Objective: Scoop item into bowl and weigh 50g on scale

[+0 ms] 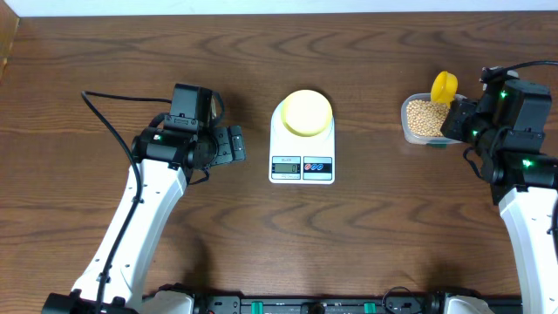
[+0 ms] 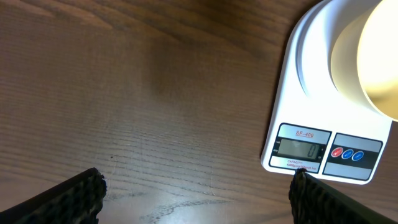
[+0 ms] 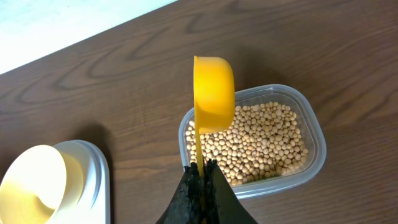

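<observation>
Tan beans (image 1: 427, 116) fill a clear plastic tub (image 1: 408, 131) at the right; they also show in the right wrist view (image 3: 261, 143). My right gripper (image 3: 200, 169) is shut on the handle of a yellow measuring scoop (image 3: 214, 93), held over the tub's back edge; the scoop also shows overhead (image 1: 444, 87). The pale yellow bowl (image 1: 306, 112) sits on the white scale (image 1: 302, 166) at the table's middle, and it shows in the right wrist view (image 3: 34, 183). The scale's display (image 2: 301, 149) reads 0. My left gripper (image 2: 196, 193) is open and empty, left of the scale.
The dark wooden table (image 1: 366, 235) carries only the scale and tub. The tub's rim (image 3: 283, 183) lies well below my right fingers. A black cable (image 1: 105, 105) trails from the left arm.
</observation>
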